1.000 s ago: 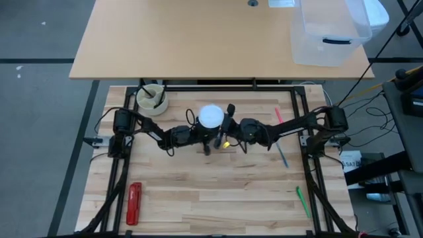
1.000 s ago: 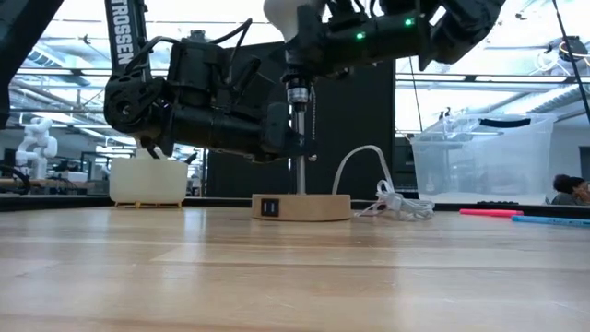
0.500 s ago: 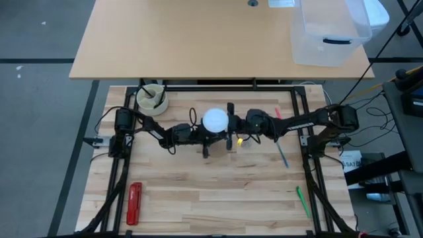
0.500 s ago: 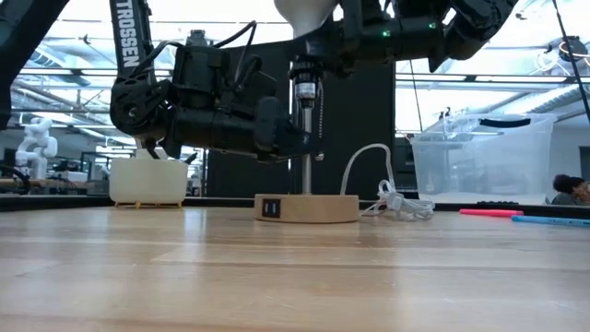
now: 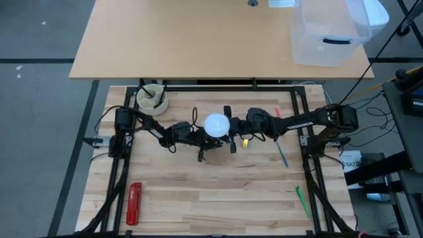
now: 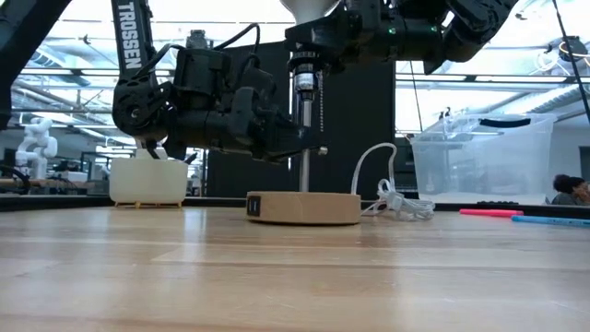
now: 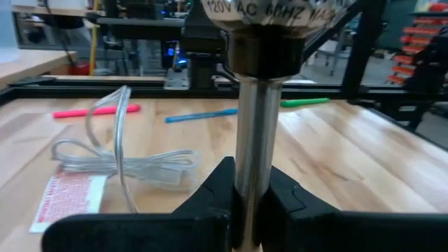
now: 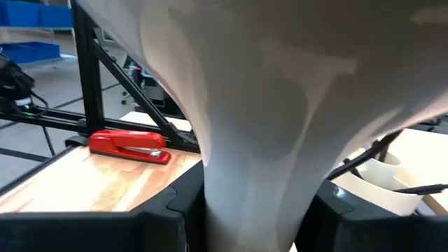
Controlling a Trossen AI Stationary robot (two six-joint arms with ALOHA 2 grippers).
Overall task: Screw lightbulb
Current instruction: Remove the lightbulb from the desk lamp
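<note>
The right gripper (image 5: 229, 125) is grasping the round white frosted lightbulb (image 5: 216, 123), mid-table. The left gripper (image 7: 241, 199) is clenching the shiny metal lamp pole (image 7: 253, 140). Turning slowly and straight is best.

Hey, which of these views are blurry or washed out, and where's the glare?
Right wrist view: the lightbulb fills the picture, too close to be sharp, while the red stapler behind is clear. Left wrist view: the lamp pole is sharp, the room behind soft. Low view: bright windows behind leave both arms as dark silhouettes. High view: evenly lit, the lightbulb's dome nearly blown out white.
</note>
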